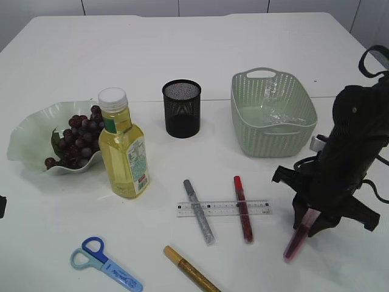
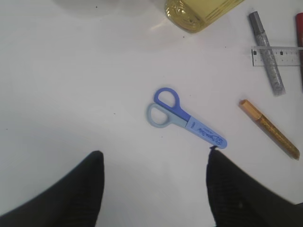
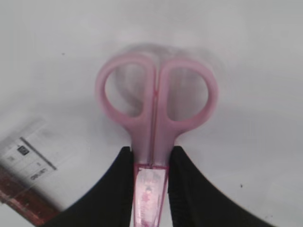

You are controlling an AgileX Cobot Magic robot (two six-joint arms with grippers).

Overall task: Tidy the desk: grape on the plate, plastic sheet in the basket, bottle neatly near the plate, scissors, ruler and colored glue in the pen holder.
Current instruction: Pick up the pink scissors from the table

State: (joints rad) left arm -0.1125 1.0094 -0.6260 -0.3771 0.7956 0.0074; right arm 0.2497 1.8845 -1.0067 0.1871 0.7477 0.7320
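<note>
My right gripper (image 3: 150, 156) is shut on pink scissors (image 3: 156, 104), gripping just below the handle loops; they hang over the table at the right (image 1: 298, 242). Blue scissors (image 2: 182, 118) lie flat ahead of my open left gripper (image 2: 154, 152), whose right fingertip is beside their blade tip. A clear ruler (image 1: 223, 208) lies over silver glue (image 1: 199, 212) and red glue (image 1: 243, 208); gold glue (image 1: 191, 271) lies near the front edge. Grapes (image 1: 76, 137) sit on the plate (image 1: 24, 143), with the bottle (image 1: 124, 152) upright beside it. The plastic sheet (image 1: 276, 106) is in the basket (image 1: 273, 143).
The black mesh pen holder (image 1: 181, 108) stands between the bottle and the basket. The right arm fills the right side of the exterior view. The ruler's end (image 3: 28, 153) lies at lower left of the right wrist view.
</note>
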